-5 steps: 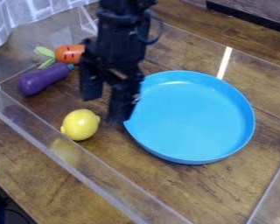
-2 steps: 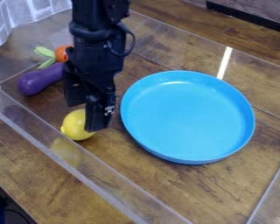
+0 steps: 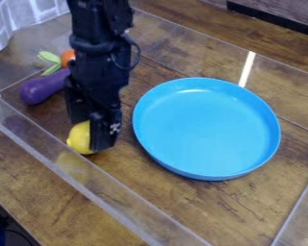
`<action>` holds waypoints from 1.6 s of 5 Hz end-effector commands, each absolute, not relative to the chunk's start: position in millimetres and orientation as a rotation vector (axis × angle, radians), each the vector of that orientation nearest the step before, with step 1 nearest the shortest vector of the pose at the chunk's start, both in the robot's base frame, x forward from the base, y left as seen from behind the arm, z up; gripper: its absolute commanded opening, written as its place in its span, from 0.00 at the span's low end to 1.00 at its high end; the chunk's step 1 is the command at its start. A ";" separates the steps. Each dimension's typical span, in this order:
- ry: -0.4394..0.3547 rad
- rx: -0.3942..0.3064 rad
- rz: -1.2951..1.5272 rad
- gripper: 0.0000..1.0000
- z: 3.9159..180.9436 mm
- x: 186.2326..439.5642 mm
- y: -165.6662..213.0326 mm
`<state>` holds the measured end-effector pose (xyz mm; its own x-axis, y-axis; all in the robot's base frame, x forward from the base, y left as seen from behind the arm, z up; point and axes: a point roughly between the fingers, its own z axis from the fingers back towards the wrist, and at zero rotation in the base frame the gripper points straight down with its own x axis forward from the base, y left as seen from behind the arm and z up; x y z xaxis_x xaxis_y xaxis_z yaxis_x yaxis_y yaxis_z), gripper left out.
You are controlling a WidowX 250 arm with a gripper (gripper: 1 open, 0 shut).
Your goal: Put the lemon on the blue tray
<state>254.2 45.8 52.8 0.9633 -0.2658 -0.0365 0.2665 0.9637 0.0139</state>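
The black gripper [image 3: 92, 127] now hangs right over the lemon [image 3: 80, 140], pointing straight down. A second ago it stood higher and more to the right, close to the rim of the blue tray [image 3: 208, 127], with the whole lemon showing beside it. Since then it has slid left and sunk lower, so now it hides the top and right side of the lemon, and only the left and bottom part of the yellow fruit peeks out. Its two fingers are spread wide apart, one on each side of the lemon, and they do not squeeze it; the view is too blurry to say if a finger touches the fruit. The lemon has not moved: it lies on the wooden table [image 3: 234, 207], just left of the blue tray and not on it. The tray sits in the same spot. Behind the arm, the purple eggplant [image 3: 43, 88] lies where it was, and only a small bit of the orange carrot [image 3: 66, 57] shows past the arm.
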 end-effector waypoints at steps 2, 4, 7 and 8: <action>-0.018 0.034 -0.264 0.00 43.7 263.5 54.2; -0.032 0.038 -0.268 0.00 41.5 265.4 58.4; -0.053 0.045 -0.271 0.00 39.9 268.0 64.9; -0.062 0.050 -0.270 0.00 39.7 269.6 66.9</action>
